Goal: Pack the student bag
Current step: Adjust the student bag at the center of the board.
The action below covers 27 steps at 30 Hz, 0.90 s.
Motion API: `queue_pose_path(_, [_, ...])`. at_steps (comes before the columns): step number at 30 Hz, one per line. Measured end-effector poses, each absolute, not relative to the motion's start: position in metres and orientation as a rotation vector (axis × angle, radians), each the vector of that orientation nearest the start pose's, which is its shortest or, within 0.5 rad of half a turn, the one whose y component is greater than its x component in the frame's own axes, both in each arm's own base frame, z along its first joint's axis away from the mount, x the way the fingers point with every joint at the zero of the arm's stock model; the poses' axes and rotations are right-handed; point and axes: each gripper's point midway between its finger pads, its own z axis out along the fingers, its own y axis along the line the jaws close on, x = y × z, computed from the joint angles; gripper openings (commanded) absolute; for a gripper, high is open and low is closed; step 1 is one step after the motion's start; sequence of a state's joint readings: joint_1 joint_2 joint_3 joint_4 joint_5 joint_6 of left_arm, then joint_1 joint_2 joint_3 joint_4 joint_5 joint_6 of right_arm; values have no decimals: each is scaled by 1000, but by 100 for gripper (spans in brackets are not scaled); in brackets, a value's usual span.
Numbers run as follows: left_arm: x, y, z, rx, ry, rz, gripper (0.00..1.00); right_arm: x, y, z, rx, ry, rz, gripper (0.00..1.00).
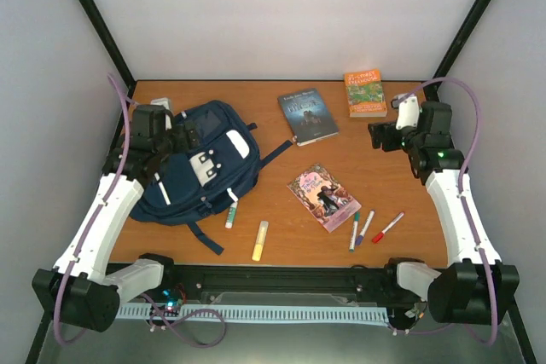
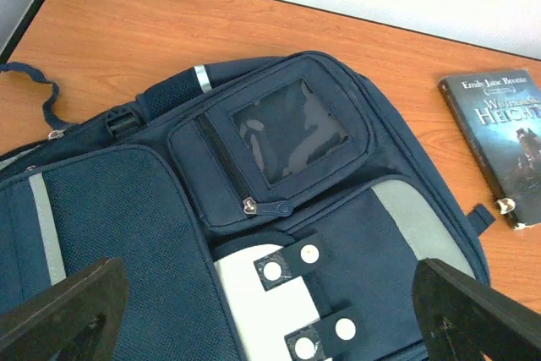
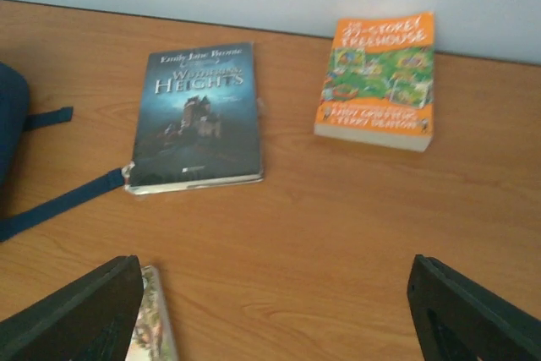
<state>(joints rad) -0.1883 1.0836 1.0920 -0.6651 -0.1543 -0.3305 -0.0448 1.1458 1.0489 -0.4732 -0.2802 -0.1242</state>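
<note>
Fingers of the left gripper (image 2: 270, 331) stand wide apart with nothing between them, poised right over the student bag (image 1: 198, 170). The bag lies flat on the table (image 1: 409, 185), beneath and ahead of this gripper. Straight ahead of it is a clear window pocket (image 2: 292, 133) with its zip closed, and a white patch (image 2: 241, 293) with press studs lies under the gap between the fingers. The right gripper (image 3: 275, 323) is likewise spread open and holds nothing, above bare wood well to the right of the bag. Ahead of it and to its left lies a dark book (image 3: 199, 116); ahead and to its right, close to the back wall, lies an orange book (image 3: 379, 78). The corner of a pink book (image 3: 154, 323) shows just beside its left finger. A blue strap (image 3: 59, 200) from the bag ends at the dark book's near corner, far to this gripper's left. Behind the right gripper, toward the arm bases, three markers (image 1: 365, 228) lie side by side. Farther to its left are a yellow highlighter (image 1: 259, 240) and a white stick (image 1: 230, 213), the stick just beside the bag's near edge.
</note>
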Motion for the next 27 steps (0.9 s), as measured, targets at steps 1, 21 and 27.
queue_pose_path(1, [333, -37, 259, -255, 2210, -133, 97, 362, 33, 255, -257, 2117, 214, 93])
queue_pose_path(21, [319, -151, 222, 217, 2362, -495, 64, 306, 103, 205, -707, 2092, 639, 93])
queue_pose_path(27, [294, -182, 191, 446, 2457, -407, 74, 293, 116, 207, -799, 2044, 737, 91])
